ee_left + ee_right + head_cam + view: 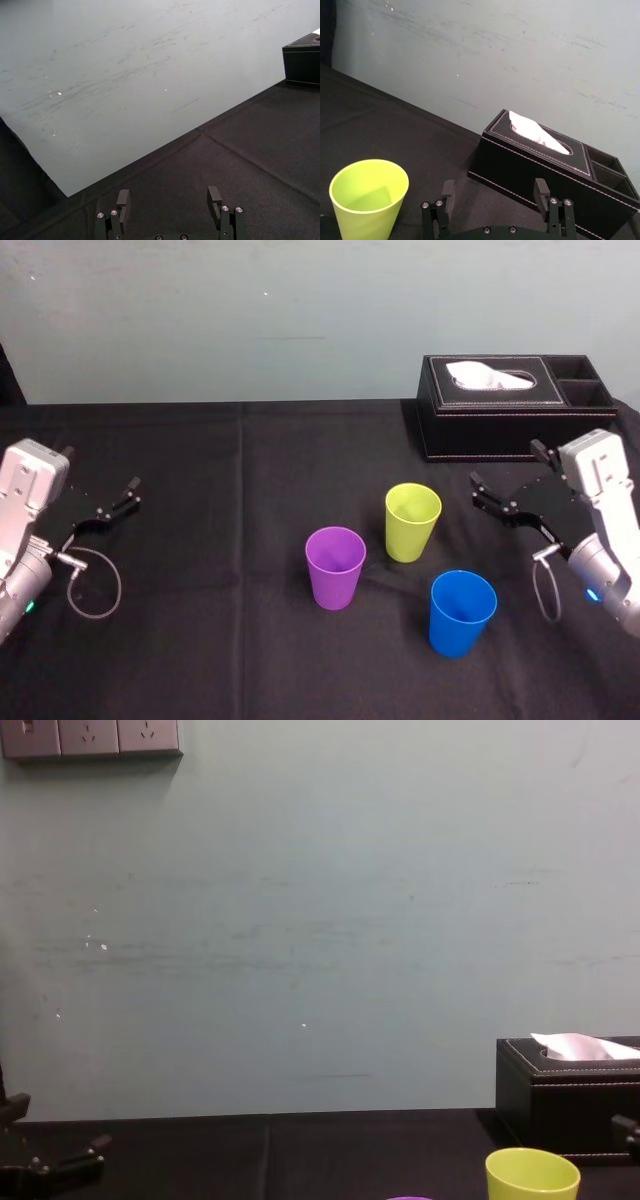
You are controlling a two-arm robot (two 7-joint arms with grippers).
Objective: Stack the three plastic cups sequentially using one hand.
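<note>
lime cup (413, 522), purple cup (335, 567), blue cup (462, 612) stand apart before a tissue box (515, 405); left gripper (112, 502), right gripper (507, 466) flank them, jaws spread.

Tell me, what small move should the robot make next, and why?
Probably swing the open right gripper toward the lime cup, which seems nearest it. The purple cup and blue cup stand apart too, all upright, none stacked yet. The left gripper hangs open at the far left.

It looks like a plain test room: a black-clothed table (200, 490) against a bare pale wall (300, 920) with sockets (90, 737).
</note>
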